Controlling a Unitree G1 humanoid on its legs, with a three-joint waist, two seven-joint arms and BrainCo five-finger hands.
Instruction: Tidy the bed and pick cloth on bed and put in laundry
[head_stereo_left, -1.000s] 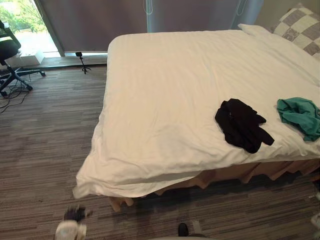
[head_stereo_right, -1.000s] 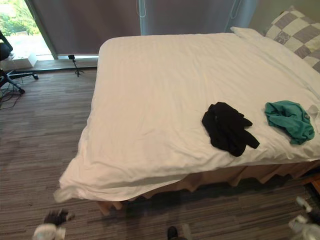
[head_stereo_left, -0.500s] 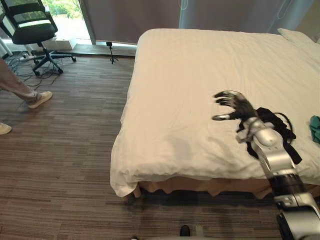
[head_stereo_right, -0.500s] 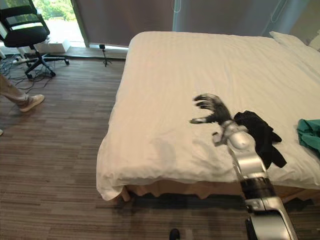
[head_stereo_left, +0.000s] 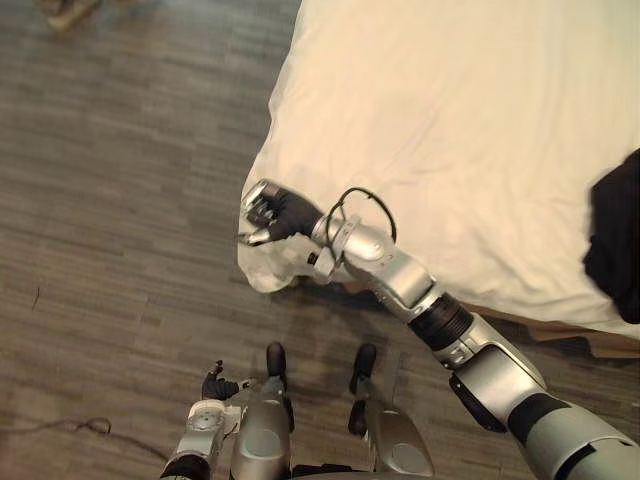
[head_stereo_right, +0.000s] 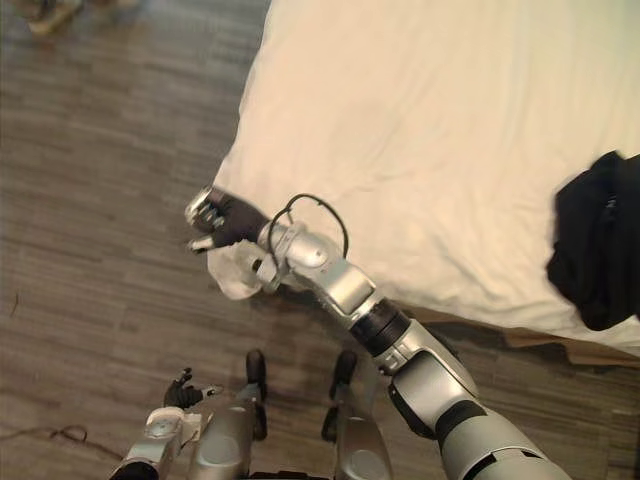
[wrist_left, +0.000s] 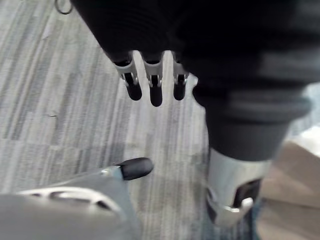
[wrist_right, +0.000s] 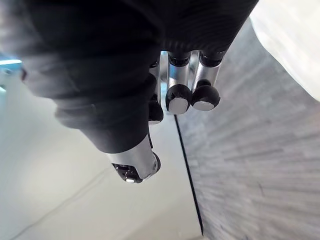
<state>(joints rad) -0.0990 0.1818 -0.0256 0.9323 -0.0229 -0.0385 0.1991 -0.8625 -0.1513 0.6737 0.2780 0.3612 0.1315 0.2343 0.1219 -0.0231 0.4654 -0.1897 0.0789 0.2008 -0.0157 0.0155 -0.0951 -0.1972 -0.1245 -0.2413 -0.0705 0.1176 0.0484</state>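
**While the hand sits at the bed corner, the black cloth lies far off**

Since the task is to tidy the bed (head_stereo_left: 450, 120) and take the cloth off it, this looks like a job already under way. The right hand (head_stereo_left: 272, 212) is out over the floor (head_stereo_left: 120, 200), just beside the near corner of the bed. Its fingers (wrist_right: 205, 97) are curled in, and nothing is in them. The corner of the white cover (head_stereo_left: 268, 268) hangs down right by that hand, all bunched up. I cannot tell if the hand touches it.

The black cloth (head_stereo_left: 615, 235) lies on the bed, near its front edge, well apart from the right hand. No hand is on it.

The left hand (head_stereo_left: 213, 384) hangs low over the floor. Its fingers (wrist_left: 156, 92) are straight and apart from the thumb, and it holds nothing.

What could go wrong? I think the next move is to take hold of the hanging corner and pull it flat. With the fingers curled like this, the hand may just bump the cover and not catch it. It would need to spread its fingers first. A hard pull could drag the whole cover, and the black cloth could slide off onto the floor. The arm is also stretched far across, so a long reach back to the cloth may brush the cover and rumple it.
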